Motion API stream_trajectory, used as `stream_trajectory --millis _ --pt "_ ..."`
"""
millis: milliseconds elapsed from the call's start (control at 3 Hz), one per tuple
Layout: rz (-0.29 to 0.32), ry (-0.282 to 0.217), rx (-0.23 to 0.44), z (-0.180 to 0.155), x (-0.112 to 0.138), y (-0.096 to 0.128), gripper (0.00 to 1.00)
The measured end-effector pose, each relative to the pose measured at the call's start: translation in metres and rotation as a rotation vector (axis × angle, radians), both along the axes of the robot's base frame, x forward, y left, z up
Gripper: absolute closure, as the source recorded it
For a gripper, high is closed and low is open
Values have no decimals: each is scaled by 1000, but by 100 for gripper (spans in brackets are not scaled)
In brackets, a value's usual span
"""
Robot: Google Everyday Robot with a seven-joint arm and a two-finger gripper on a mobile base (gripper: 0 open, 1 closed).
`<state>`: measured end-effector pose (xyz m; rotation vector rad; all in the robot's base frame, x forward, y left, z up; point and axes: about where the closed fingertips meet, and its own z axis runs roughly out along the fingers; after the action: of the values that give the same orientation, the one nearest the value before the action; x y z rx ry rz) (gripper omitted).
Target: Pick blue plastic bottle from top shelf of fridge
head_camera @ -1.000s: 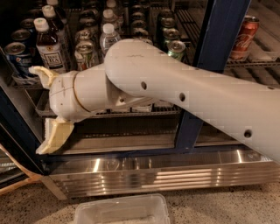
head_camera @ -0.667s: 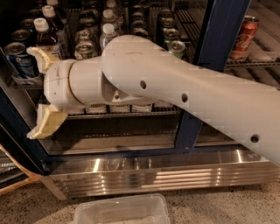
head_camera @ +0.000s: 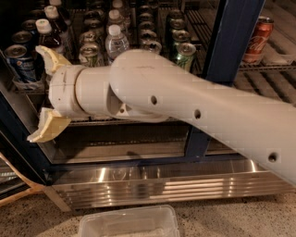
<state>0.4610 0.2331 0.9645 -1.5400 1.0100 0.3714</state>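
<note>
**Gripper hanging open before the bottle**

The blue plastic bottle (head_camera: 49, 39) is standing at the left of the top shelf (head_camera: 263, 76) in the fridge (head_camera: 231, 41). Its white cap is on and dark liquid is showing through the clear plastic. Its lower part is hiding behind the gripper (head_camera: 36, 92). The jaws are gaping wide, two curved cream fingers (head_camera: 50, 59), the upper one overlapping the bottle. The smooth white arm (head_camera: 185, 97) is covering much of the shelf. A ribbed steel panel (head_camera: 162, 185) is gleaming below.

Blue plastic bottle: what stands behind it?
Another white-capped bottle stands behind the blue plastic bottle. The gripper, jaws open, covers the front one's base; farther back is out of frame.
</note>
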Motion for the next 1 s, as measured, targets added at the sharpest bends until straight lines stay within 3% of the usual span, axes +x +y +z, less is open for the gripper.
stream_trajectory --millis 333,667,1000 --pt "-118 46 98 -42 16 -23 0" --pt "-198 19 199 -57 33 -33 0" --pt "-247 -54 301 -27 42 -12 0"
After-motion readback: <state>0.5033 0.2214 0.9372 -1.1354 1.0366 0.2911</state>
